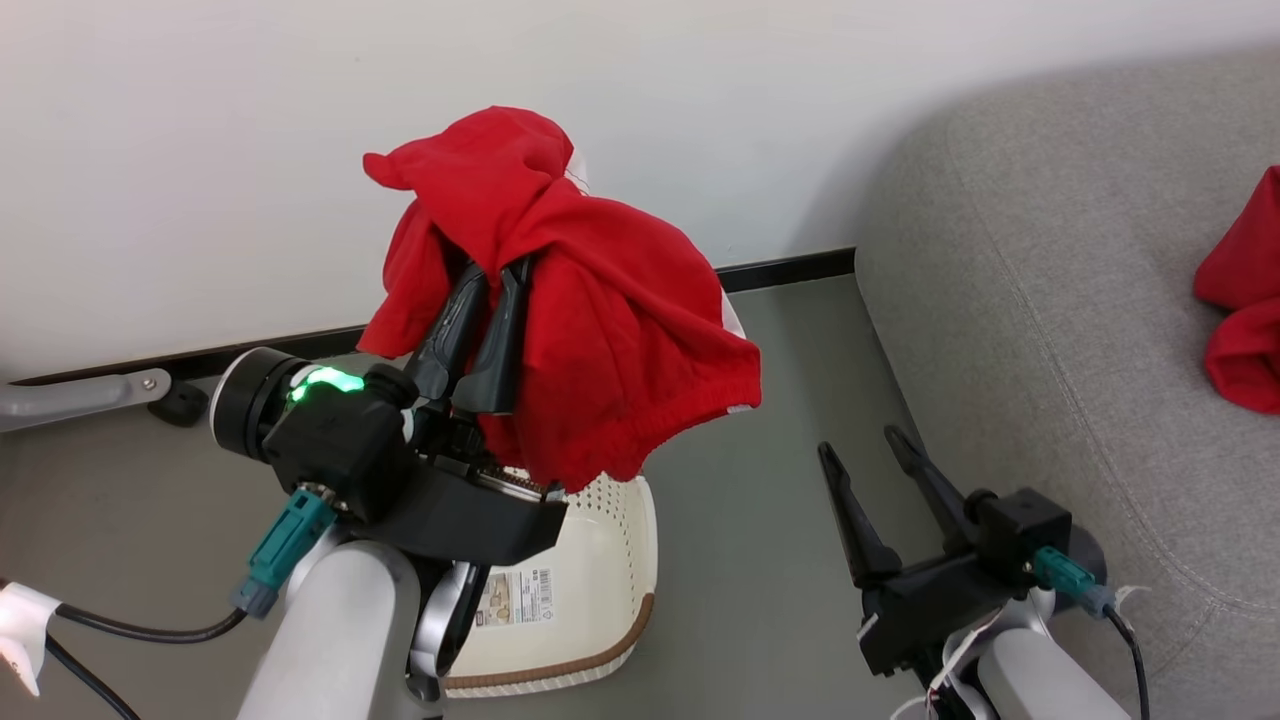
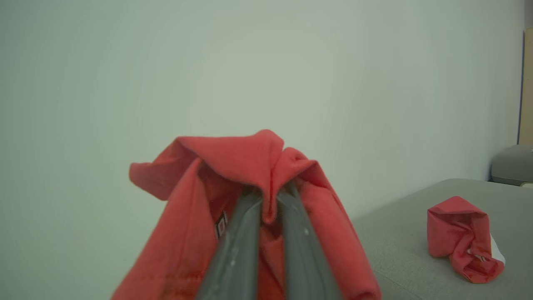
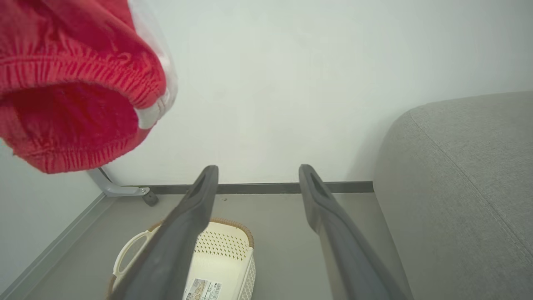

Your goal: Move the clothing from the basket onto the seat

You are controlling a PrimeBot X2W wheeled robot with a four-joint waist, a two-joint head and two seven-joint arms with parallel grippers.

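My left gripper (image 1: 500, 270) is raised above the basket (image 1: 600, 560) and shut on a red garment (image 1: 590, 320), which drapes over its fingers. In the left wrist view the same garment (image 2: 250, 175) folds around the two fingertips. A second red garment (image 1: 1245, 300) lies on the grey seat (image 1: 1050, 300) at the far right, also seen as a crumpled red garment (image 2: 462, 237) on the seat (image 2: 416, 250). My right gripper (image 1: 868, 445) is open and holds nothing, low beside the seat's edge. From the right wrist, the basket (image 3: 225, 250) sits on the floor with its sticker showing.
A white wall with a dark baseboard (image 1: 780, 270) runs behind. The grey floor (image 1: 760, 520) lies between basket and seat. A grey metal bracket with a black foot (image 1: 100, 395) sits at the wall on the left.
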